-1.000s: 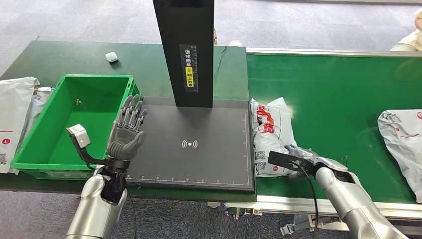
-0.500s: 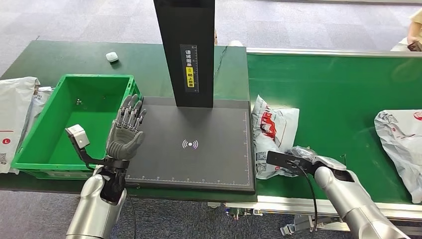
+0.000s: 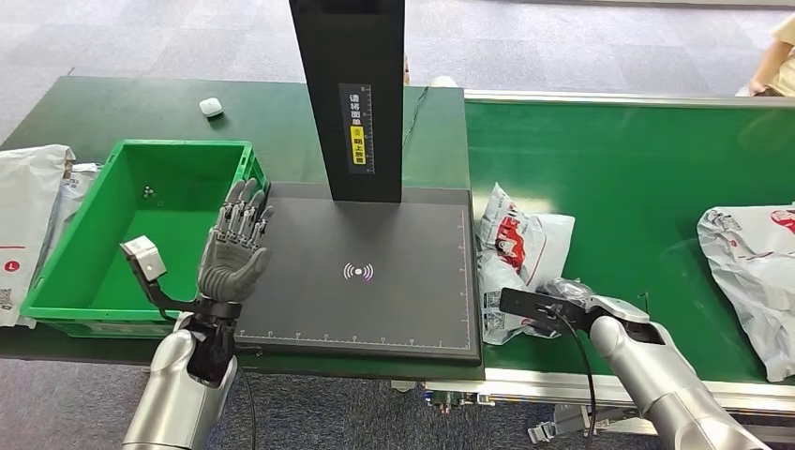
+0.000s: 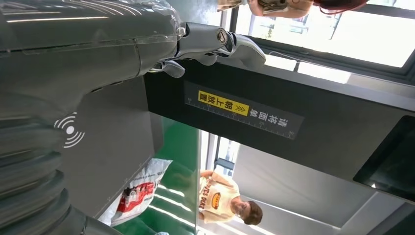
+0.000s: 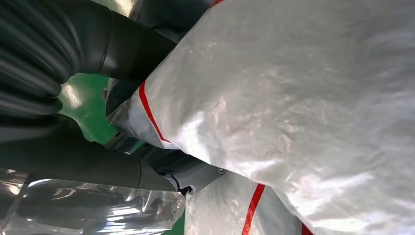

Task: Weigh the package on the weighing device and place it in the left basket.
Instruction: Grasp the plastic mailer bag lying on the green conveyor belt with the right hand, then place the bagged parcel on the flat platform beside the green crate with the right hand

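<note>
The right robot hand [image 3: 561, 298] grips the white package [image 3: 514, 255], now lifted and tilted beside the scale [image 3: 366, 272]. The left robot hand [image 3: 234, 246] stays open, empty. Weighing comes next.

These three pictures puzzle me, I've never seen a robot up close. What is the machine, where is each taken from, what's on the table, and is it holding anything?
It is a humanoid robot with two silver arms. The wide picture is its own downward view. Its left robot hand is raised, fingers spread, holding nothing, over the edge of the black weighing device. Its right robot hand grips a white package with red print, lying on the green conveyor belt. The green basket stands on the left. Another white bag lies far right. The other two pictures come from sideways-turned cameras at each wrist; one shows the package pressed against dark fingers.
</note>
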Tool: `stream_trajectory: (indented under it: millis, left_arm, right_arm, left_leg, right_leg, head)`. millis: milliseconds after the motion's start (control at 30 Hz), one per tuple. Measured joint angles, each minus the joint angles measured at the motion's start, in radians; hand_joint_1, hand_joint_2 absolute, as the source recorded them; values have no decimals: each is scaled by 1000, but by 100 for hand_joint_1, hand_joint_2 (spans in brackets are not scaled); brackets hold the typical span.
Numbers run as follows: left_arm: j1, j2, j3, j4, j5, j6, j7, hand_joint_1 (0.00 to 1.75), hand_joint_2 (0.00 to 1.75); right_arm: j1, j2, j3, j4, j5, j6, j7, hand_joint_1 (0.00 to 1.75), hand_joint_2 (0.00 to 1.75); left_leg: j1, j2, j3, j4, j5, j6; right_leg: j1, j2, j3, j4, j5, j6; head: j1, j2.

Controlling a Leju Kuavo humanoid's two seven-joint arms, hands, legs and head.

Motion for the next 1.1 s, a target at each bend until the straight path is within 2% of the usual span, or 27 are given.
stream_trajectory:
  millis: [100, 200, 267, 333, 400, 533, 633, 833, 933, 1000, 1100]
  left_arm:
    - [14, 1, 0, -10, 0, 7, 0, 0, 175]
    - [39, 2, 2, -34, 0, 14, 3, 0, 175]
    - [62, 2, 4, -60, 0, 27, 3, 0, 175]
    - [82, 1, 9, -88, -2, 50, -1, 0, 175]
    - [92, 1, 12, -111, -5, 75, -11, 0, 175]
    - [92, 0, 15, -131, -7, 120, -43, 0, 175]
    - [89, 0, 15, -142, 1, 138, -54, 0, 175]
    - [86, 0, 15, -149, 7, 153, -65, 0, 175]
    - [78, 1, 14, -148, 14, 165, -83, 0, 175]
    - [68, 1, 14, -148, 16, 179, -94, 0, 175]
    - [46, 1, 14, -148, -2, 224, -116, 0, 175]
  right_arm:
    - [2, 14, 1, 1, -22, -68, 2, 175, 175]
    - [14, 44, -21, -9, -88, -185, -6, 175, 175]
    - [27, 72, -63, -38, -193, -308, -73, 175, 175]
    - [38, 100, -135, -103, -348, -441, -184, 175, 175]
    - [45, 120, -212, -192, -476, -525, -274, 175, 175]
    - [74, 163, -317, -356, -609, -609, -418, 175, 175]
    - [98, 193, -341, -451, -656, -661, -480, 175, 175]
    - [115, 229, -351, -563, -724, -732, -571, 175, 175]
    - [117, 241, -345, -597, -724, -725, -587, 175, 175]
    - [105, 246, -320, -597, -685, -665, -555, 175, 175]
    - [42, 256, -225, -525, -564, -484, -464, 175, 175]
  left_leg:
    - [0, 0, 0, 0, 0, 0]
    - [0, 1, 0, 0, 0, 0]
    - [0, 1, 0, 0, 0, 0]
    - [0, 1, -1, 0, 0, 0]
    - [0, -1, -2, 0, 1, 0]
    - [0, -2, -2, 0, 0, 0]
    - [0, -1, -2, 0, 0, 0]
    - [0, -1, -2, 0, 0, 0]
    - [0, -1, -2, 0, 0, 0]
    - [0, 0, -2, 0, 0, 0]
    - [0, 3, -1, -1, 0, 0]
  right_leg:
    - [0, 0, 0, 0, 0, 0]
    - [0, 1, 0, 0, 0, 0]
    - [0, 2, -1, 0, 0, 0]
    - [0, 1, -2, 0, 0, 0]
    - [1, -2, -2, 0, 0, 0]
    - [1, -2, -2, 0, 0, 0]
    - [1, -1, -2, 0, -1, 0]
    - [0, -1, -2, 0, 0, 0]
    - [0, -1, -2, 0, 0, 0]
    - [0, -1, -2, 0, 0, 0]
    - [1, 3, -2, 1, 1, -1]
  head:
    - [0, 0]
    - [0, 0]
    - [0, 0]
    - [0, 0]
    - [0, 0]
    - [0, 0]
    - [0, 0]
    - [0, 0]
    - [0, 0]
    - [0, 0]
    - [0, 0]
